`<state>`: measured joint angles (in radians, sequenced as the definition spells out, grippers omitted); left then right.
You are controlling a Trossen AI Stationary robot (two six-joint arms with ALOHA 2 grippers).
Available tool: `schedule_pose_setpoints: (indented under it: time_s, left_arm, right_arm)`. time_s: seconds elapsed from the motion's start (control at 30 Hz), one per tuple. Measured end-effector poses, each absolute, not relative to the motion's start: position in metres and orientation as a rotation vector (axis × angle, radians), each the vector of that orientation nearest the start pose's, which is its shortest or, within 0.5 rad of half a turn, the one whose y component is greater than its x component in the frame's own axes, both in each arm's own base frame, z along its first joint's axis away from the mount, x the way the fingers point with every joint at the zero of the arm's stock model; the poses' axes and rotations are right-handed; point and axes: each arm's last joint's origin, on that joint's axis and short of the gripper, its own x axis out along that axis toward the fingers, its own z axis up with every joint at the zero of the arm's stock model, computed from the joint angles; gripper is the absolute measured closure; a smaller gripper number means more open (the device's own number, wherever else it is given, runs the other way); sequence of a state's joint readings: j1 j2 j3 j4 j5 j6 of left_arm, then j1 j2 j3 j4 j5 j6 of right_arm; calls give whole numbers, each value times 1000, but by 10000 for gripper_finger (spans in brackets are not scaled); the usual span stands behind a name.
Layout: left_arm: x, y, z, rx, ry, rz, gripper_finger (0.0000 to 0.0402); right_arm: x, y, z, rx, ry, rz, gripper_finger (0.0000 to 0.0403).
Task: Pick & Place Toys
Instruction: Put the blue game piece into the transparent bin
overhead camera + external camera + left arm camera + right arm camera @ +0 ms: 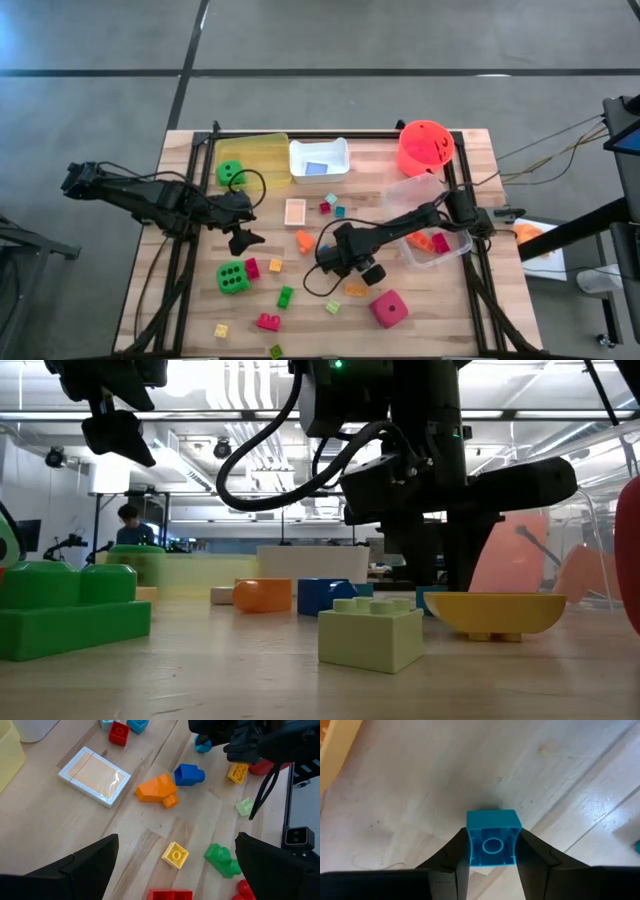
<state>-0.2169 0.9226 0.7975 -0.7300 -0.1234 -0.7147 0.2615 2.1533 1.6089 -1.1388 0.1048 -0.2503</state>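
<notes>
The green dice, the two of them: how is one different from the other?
One green die sits in the yellow tray at the table's far side; the other green die sits on the bare wooden table nearer the front. The tray die shows few dots on top; the table die shows more. Red and yellow bricks lie beside the table die; none lie beside the tray die. Both are bright green cubes with dark dots, and no pincer touches either.

Open-plan lab: ceiling strip lights (pixel 250 385), distant workstations.
</notes>
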Motion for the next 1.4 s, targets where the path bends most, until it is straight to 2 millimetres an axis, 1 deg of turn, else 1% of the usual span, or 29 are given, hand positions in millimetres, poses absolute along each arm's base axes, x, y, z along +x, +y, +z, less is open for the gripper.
schedule_pose_setpoints:
  time_s: [0.1,0.2,0.3,0.4,0.5,0.67,0.73,0.8,0.9,1.0,1.07,1.13,1.27,1.4]
  left_arm:
    - [171,-34,270,-526,830,215,16]
    - [171,-34,270,-519,831,212,16]
    - [171,-34,270,-516,831,211,16]
    - [171,-34,270,-492,825,214,16]
    - [172,-33,271,-475,805,236,16]
    - [176,-33,273,-416,759,229,16]
    - [178,-32,276,-386,718,227,16]
    - [180,-32,278,-348,683,239,16]
    - [180,-30,280,-278,657,268,16]
    - [181,-29,280,-245,645,301,16]
    - [180,-28,280,-231,638,323,16]
    - [180,-27,280,-212,632,347,16]
    - [180,-27,280,-190,635,349,16]
    - [180,-27,280,-190,635,350,16]
  right_arm:
    - [381,99,161,-468,1625,297,288]
    - [378,98,178,-433,1582,264,288]
    - [372,97,202,-392,1521,230,288]
    - [362,94,236,-337,1429,192,288]
    - [346,89,271,-279,1327,139,288]
    - [314,76,327,-168,1147,-34,288]
    - [299,68,345,-90,1088,-128,288]
    - [284,59,358,3,1052,-231,288]
    - [263,47,369,133,1054,-363,288]
    - [247,39,370,210,1116,-449,288]
    - [240,37,369,208,1186,-437,288]
    - [232,35,367,167,1266,-415,288]
    - [221,33,363,88,1343,-381,288]
    - [212,30,354,102,1382,-344,288]
